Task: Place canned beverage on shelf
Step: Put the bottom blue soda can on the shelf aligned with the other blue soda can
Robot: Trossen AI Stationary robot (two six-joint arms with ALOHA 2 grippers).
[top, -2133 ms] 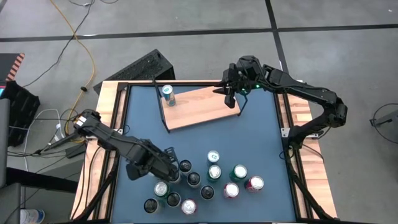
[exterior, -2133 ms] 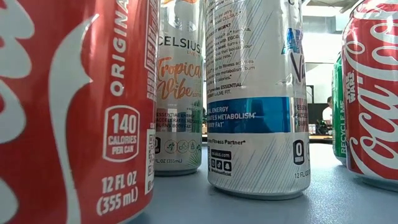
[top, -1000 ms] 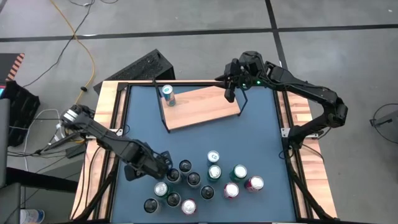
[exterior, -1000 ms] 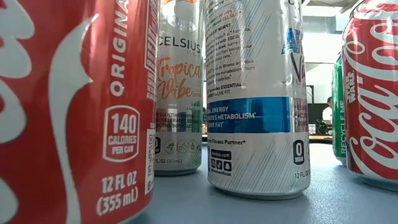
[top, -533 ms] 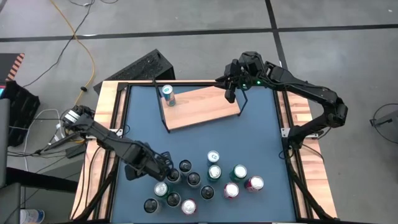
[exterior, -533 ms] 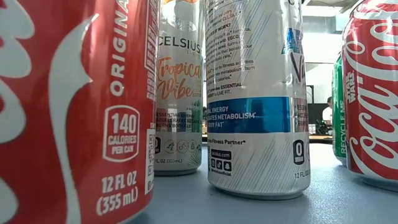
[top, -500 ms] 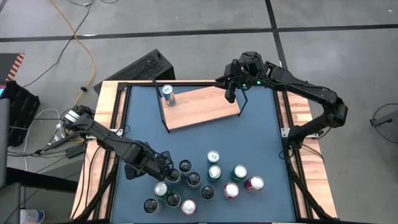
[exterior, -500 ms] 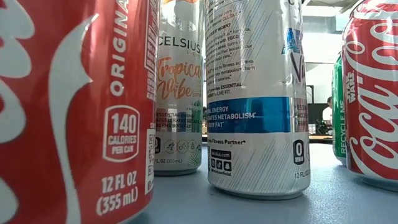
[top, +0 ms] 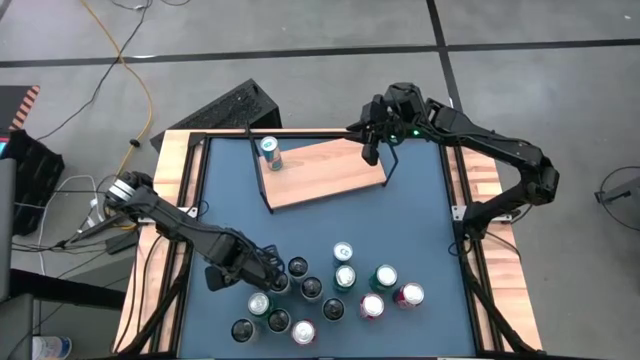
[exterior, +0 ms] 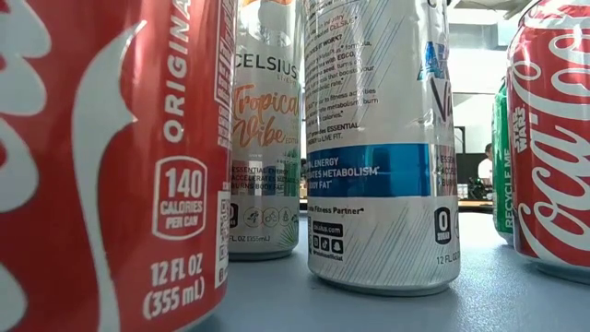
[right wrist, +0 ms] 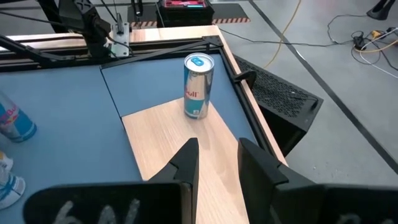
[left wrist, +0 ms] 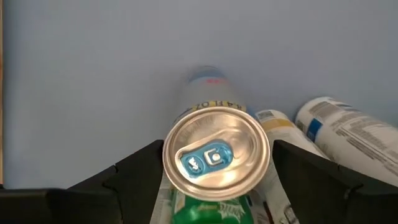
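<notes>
Desk [top: 225, 215] first: its blue top is carrying the shelf [top: 330, 172] at the far side, with one Red Bull can [top: 270, 152] standing on the shelf's left end, and a cluster of cans [top: 330, 290] standing near the front edge. Left pincer [top: 272, 280] is reaching the cluster's left edge with fingers apart, straddling a silver-topped can with a blue tab. Closing should be centred on the can body, kept clear of neighbouring cans, then followed by a vertical lift. Right pincer [top: 369, 152] is waiting over the shelf's right end, fingers narrowly apart, holding nothing.
</notes>
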